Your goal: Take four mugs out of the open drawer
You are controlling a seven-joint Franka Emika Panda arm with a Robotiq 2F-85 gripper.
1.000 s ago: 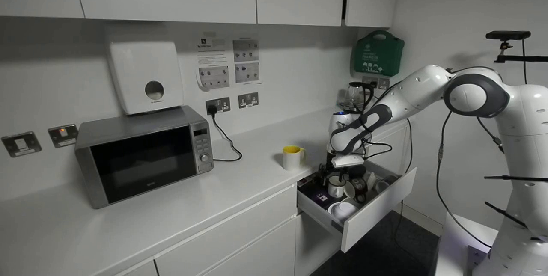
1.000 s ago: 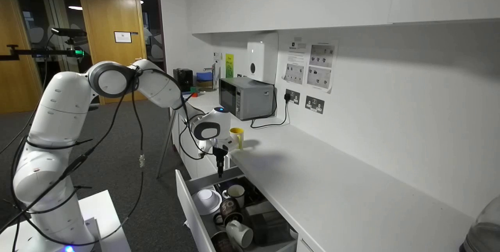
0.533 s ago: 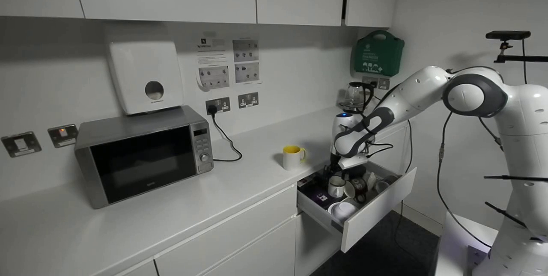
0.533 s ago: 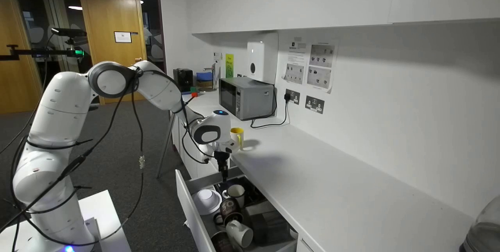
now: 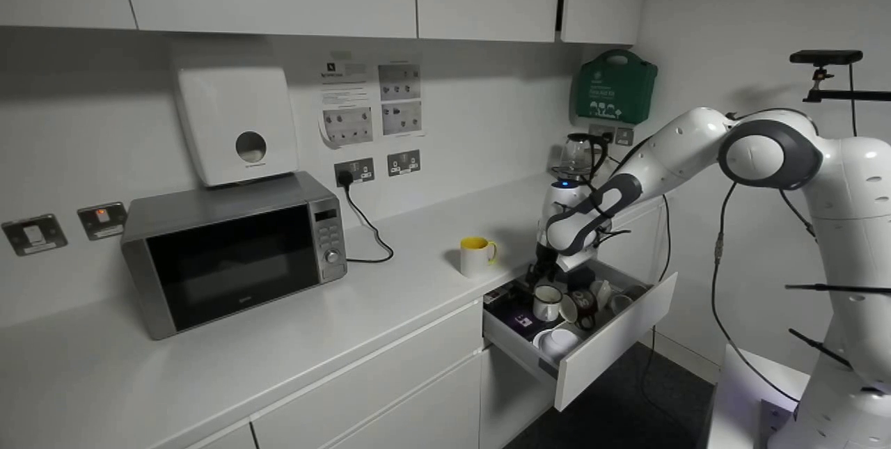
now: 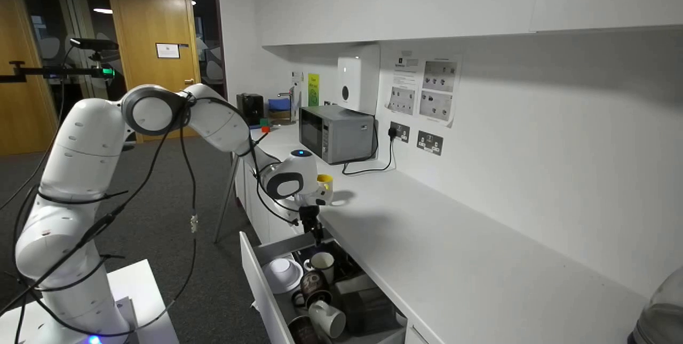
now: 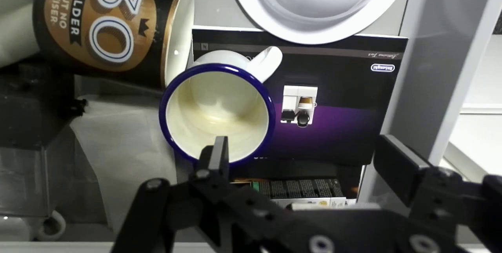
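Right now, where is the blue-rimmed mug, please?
In the wrist view, the blue-rimmed mug stands in the drawer, just right of the black "30" mug.

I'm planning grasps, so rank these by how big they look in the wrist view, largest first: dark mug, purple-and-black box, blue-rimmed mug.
1. Purple-and-black box, partly covered
2. Dark mug, slightly cut off
3. Blue-rimmed mug
Nearness may differ, so real sizes stay unsure.
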